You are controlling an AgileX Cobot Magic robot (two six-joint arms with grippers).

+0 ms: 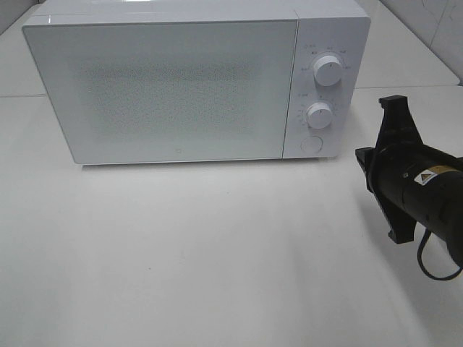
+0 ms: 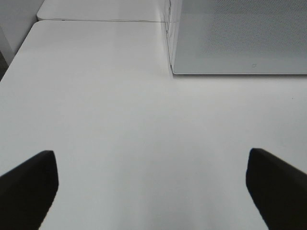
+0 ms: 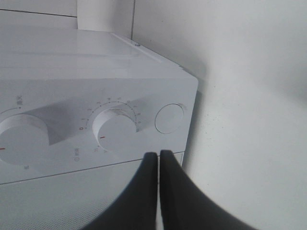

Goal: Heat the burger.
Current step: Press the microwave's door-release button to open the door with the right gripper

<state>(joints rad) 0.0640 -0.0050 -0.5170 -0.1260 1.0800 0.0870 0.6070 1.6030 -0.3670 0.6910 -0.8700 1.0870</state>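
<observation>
The white microwave stands on the desk, filling the upper left and middle of the high frame. Its door is shut, hiding whatever is inside. The right pincer has its fingers pressed together, close to the lower knob and round button. The left pincer hangs spread wide above the desk.

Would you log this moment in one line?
microwave door closed; burger not visible; left fingers open above table; right fingers shut near round button
</observation>
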